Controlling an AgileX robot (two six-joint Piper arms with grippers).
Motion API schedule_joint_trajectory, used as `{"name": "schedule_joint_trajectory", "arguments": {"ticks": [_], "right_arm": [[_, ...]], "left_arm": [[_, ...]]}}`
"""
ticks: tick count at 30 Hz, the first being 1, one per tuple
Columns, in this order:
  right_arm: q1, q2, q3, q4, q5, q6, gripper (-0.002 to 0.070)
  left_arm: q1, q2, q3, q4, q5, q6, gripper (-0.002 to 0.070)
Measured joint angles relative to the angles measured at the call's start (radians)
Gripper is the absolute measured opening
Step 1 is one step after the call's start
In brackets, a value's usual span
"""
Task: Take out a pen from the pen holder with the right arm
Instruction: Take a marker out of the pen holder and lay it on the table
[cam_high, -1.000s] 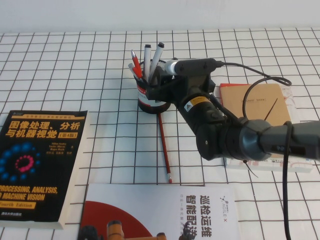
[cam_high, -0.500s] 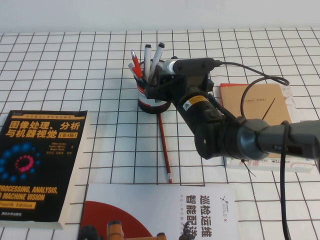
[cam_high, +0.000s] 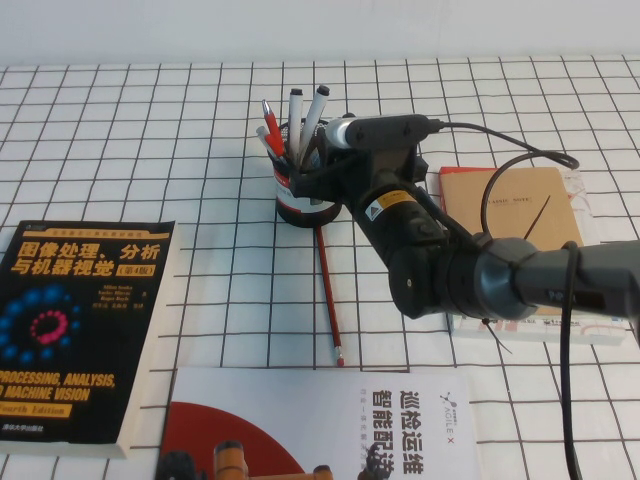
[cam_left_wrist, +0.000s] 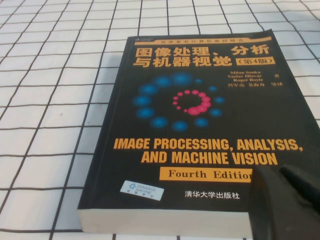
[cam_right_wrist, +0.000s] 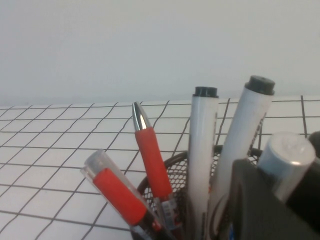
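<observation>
Two grips I cannot tell — right gripper (cam_high: 312, 168) at pen holder (cam_high: 300, 207), left gripper (cam_left_wrist: 289, 199) over book (cam_left_wrist: 200, 125).

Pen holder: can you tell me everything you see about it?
The pen holder is a round black wire-mesh cup with a red and white band low down. It stands upright on the checked table, holding red pens and white markers. The right gripper is right at its top among the pens; the left gripper is far off, above a black book.
</observation>
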Motion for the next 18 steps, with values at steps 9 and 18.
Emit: {"name": "schedule_joint_trajectory", "arguments": {"ticks": [9, 18], "right_arm": [[0.0, 0.0, -0.001, 0.0, 0.0, -0.008, 0.0124], [0.0, -0.079, -0.001, 0.004, 0.04, -0.06, 0.0124]], "left_arm": [[0.0, 0.0, 0.0, 0.0, 0.0, 0.0, -0.0003], [0.0, 0.0, 0.0, 0.0, 0.0, 0.0, -0.0003]]}}
